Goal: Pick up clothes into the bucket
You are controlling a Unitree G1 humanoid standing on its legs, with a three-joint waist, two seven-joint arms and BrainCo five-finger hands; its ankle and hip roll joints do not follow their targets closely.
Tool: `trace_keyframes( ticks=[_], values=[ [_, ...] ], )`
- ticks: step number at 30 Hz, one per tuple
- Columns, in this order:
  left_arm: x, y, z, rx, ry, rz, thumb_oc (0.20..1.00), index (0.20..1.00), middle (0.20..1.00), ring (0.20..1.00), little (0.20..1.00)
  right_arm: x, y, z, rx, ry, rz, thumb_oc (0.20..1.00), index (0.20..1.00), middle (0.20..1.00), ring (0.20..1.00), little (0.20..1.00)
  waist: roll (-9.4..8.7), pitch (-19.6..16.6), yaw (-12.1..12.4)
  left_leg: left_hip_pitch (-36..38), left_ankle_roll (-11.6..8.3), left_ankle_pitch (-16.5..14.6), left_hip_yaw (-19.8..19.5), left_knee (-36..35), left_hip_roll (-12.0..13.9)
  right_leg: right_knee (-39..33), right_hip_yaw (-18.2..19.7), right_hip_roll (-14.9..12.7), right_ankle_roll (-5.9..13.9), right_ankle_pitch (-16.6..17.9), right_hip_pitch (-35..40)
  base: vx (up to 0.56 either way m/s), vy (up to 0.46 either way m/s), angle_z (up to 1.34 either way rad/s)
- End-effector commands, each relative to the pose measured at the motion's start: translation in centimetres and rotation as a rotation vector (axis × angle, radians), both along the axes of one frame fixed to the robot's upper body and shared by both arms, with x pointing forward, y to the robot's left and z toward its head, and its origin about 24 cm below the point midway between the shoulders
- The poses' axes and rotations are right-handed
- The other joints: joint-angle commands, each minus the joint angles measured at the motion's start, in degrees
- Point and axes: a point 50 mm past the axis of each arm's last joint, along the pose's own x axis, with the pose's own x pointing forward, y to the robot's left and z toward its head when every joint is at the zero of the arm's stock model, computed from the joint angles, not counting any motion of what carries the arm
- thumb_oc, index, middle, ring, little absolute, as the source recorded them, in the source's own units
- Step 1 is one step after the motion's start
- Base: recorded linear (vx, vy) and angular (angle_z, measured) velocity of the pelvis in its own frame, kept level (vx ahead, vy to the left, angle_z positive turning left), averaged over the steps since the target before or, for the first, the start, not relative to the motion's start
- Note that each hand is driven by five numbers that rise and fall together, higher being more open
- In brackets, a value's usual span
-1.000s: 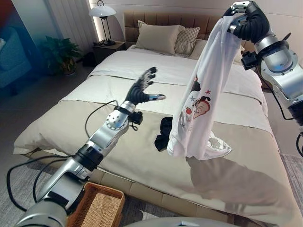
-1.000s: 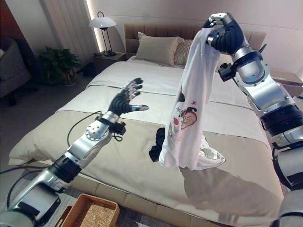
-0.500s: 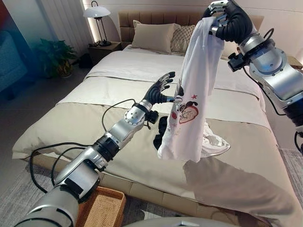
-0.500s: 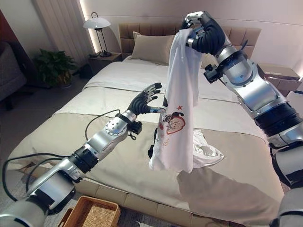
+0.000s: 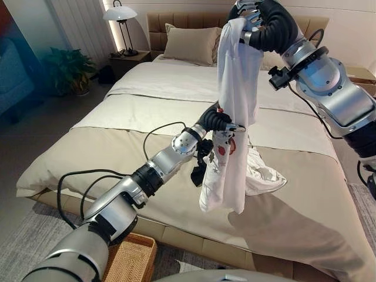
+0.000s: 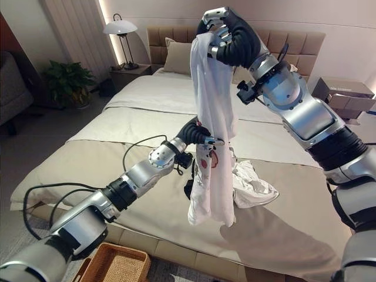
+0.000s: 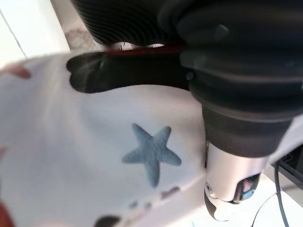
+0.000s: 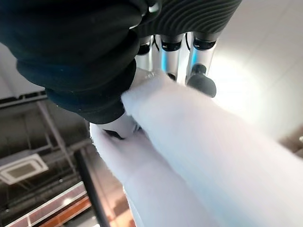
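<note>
Left eye view: the right hand [image 5: 265, 26] is raised high above the bed [image 5: 147, 153], fingers clenched round the top of a white T-shirt [image 5: 235, 111], which hangs straight down in a long fold. The shirt's lower hem hangs just above a crumpled white garment [image 5: 264, 173] lying on the beige cover. The left hand [image 5: 216, 120] reaches across the bed and meets the hanging shirt at mid-height, beside its printed figure; its fingers are spread against the cloth. A small black garment [image 5: 198, 175] lies on the cover behind the shirt. A woven basket [image 5: 132, 258] stands on the floor at the foot of the bed, below the left arm.

Right eye view: the same arrangement. A lamp [image 6: 120, 29] stands on a bedside table, pillows [image 6: 179, 59] lean at the headboard, and a potted plant [image 6: 67, 79] stands near the wall.

Left wrist view: white cloth with a blue star lies directly against the hand; the thumb presses on the fabric.

Right wrist view: the fingers close over a bunched edge of white cloth, which trails away from the hand.
</note>
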Motion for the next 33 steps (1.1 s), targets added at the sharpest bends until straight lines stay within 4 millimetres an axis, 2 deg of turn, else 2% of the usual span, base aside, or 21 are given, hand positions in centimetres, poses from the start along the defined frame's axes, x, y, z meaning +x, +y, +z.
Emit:
trace_keyframes(
  ticks=[1,5,10,11,12,13,19,33],
  values=[
    [-0.58,-2.66,2.29,-0.013,0.016,-0.189,1.000,1.000,1.000,1.000,1.000,-2.14,1.61,5.33,0.064,-0.166,0.119,0.200,0.200,0.200,0.200,0.200,-2.97,-1.31,0.46,-0.72,0.54,-5.33,-1.80,4.75,-1.73,4.98,-2.63,-5.14,4.30,-1.18,-0.66,0.00,0.000,0.00],
    [-1.29,-2.89,2.37,-0.011,0.062,-0.262,1.000,1.000,1.000,1.000,1.000,-2.10,1.84,4.88,0.050,-0.150,0.126,0.200,0.200,0.200,0.200,0.200,-2.76,-1.53,0.36,-0.77,0.47,-5.25,-2.00,4.67,-1.73,4.94,-2.67,-5.22,4.29,-1.04,-0.74,0.00,0.000,0.00],
    [-1.22,-3.11,2.22,0.043,0.040,-0.261,1.000,1.000,1.000,1.000,1.000,-2.09,1.95,4.55,0.030,-0.143,0.125,0.200,0.200,0.200,0.200,0.200,-2.77,-1.46,0.31,-0.88,0.52,-5.15,-2.27,4.64,-1.90,5.01,-2.78,-5.30,4.36,-1.10,-0.74,0.00,0.000,0.00],
    [-1.20,-3.19,2.16,0.048,0.039,-0.262,0.545,0.545,0.545,0.545,0.545,-2.10,2.00,4.58,0.027,-0.145,0.125,0.200,0.200,0.200,0.200,0.200,-2.77,-1.46,0.30,-0.90,0.53,-5.15,-2.26,4.67,-1.92,5.02,-2.78,-5.35,4.38,-1.08,-0.74,0.00,0.000,0.00],
    [-1.17,-3.20,2.17,0.054,0.035,-0.262,0.354,0.354,0.354,0.354,0.354,-2.09,1.99,4.57,0.028,-0.145,0.125,0.200,0.200,0.200,0.200,0.200,-2.75,-1.45,0.28,-0.95,0.56,-5.16,-2.25,4.73,-1.96,5.07,-2.79,-5.34,4.38,-1.09,-0.78,0.00,0.000,0.00],
    [-1.17,-3.20,2.16,0.054,0.035,-0.262,0.200,0.200,0.200,0.200,0.200,-2.09,1.98,4.57,0.028,-0.145,0.125,0.200,0.200,0.200,0.200,0.200,-2.75,-1.45,0.28,-0.96,0.56,-5.16,-2.25,4.74,-1.96,5.08,-2.79,-5.35,4.38,-1.09,-0.79,0.00,0.000,0.00],
    [-1.01,-2.73,2.18,0.036,0.047,-0.258,0.200,0.200,0.200,0.200,0.200,-1.89,1.59,4.70,0.026,-0.156,0.099,0.200,0.200,0.200,0.200,0.200,-2.68,-1.63,0.41,-0.88,0.65,-5.34,-2.10,4.88,-2.06,5.10,-2.74,-5.41,4.39,-1.05,-0.75,0.00,0.000,0.00],
    [-1.03,-3.10,2.33,0.034,0.040,-0.260,0.200,0.200,0.200,0.200,0.200,-1.83,1.37,4.85,0.006,-0.170,0.077,0.200,0.200,0.200,0.200,0.200,-2.73,-1.53,0.56,-1.09,0.74,-5.54,-2.30,5.15,-2.23,5.26,-2.71,-5.42,4.36,-1.17,-0.88,0.00,0.000,0.00]
  ],
)
